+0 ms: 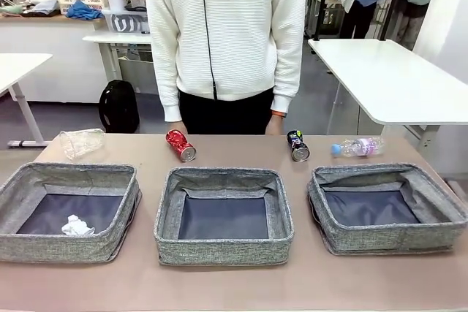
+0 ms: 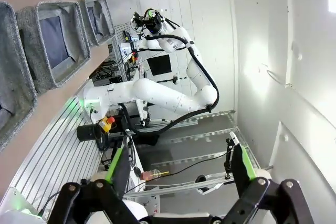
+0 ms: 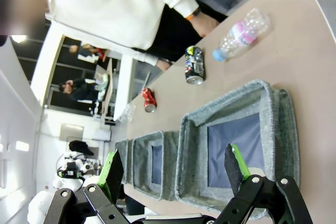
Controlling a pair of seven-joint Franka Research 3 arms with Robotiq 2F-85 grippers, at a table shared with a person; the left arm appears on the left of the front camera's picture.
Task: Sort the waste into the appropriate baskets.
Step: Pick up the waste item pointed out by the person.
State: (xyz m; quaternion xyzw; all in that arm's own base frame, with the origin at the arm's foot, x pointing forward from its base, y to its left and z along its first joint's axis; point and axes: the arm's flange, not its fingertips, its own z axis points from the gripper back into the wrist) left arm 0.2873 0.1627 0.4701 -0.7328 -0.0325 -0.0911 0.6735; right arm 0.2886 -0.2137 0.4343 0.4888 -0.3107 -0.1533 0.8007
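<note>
Table (image 1: 234,286): holds three grey fabric baskets in a row, with loose waste along the far edge by the person.
Left basket (image 1: 58,248): has one item inside.
Middle basket (image 1: 223,250): nothing inside.
Right basket (image 1: 387,237): nothing inside.
Left gripper (image 2: 178,148): jaws apart, holding nothing, well off the table.
Right gripper (image 3: 172,156): jaws apart, holding nothing, in front of the baskets.
Clear plastic cup (image 1: 80,142): behind the left basket, unsorted.
Pink-label bottle (image 1: 358,147): behind the right basket, unsorted.
Red can (image 1: 180,145): behind the middle basket, unsorted.
Dark printed can (image 1: 297,145): between the middle and right baskets, unsorted.
Paper ball (image 1: 77,226): in the left basket; likely one of five sorted.
</note>
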